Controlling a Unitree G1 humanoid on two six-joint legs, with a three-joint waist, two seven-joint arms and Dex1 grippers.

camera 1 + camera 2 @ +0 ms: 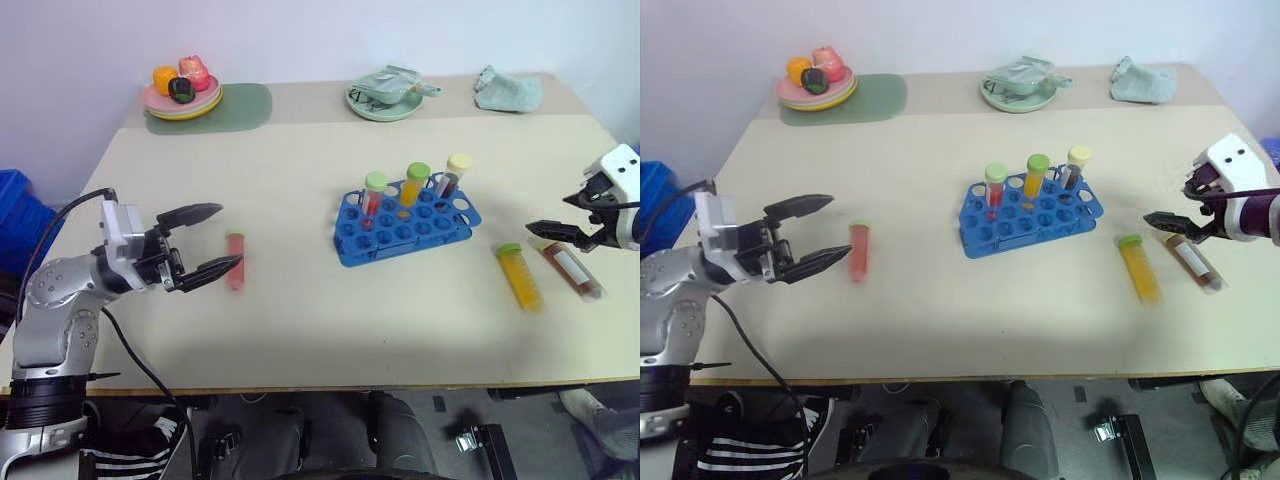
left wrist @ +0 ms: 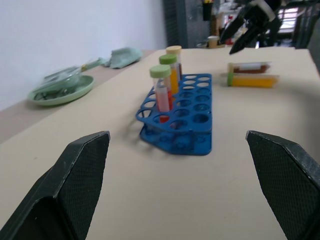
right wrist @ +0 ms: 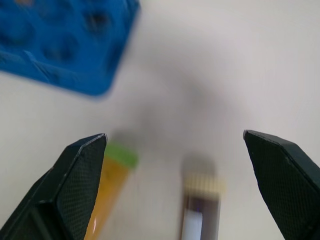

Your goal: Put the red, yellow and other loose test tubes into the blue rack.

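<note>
While three capped tubes stand in the bright blue plastic rack [image 1: 403,222] at mid-table, both grippers gape wide and empty: the left gripper [image 1: 205,242] beside a red-liquid tube [image 1: 235,259], the right gripper [image 1: 556,227] over the yellow-liquid tube [image 1: 519,277] and the dark brownish tube [image 1: 569,266].

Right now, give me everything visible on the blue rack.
The blue rack is a bright blue rectangular tray, plastic by its look, with rows of round holes and a small handle loop at each end. It sits flat near the middle of the table, turned at a slant to its edges. Three capped tubes stand upright in its far row: red and yellow with green caps, a dark one with a pale yellow cap. The other holes are empty. Neither gripper touches it.
</note>
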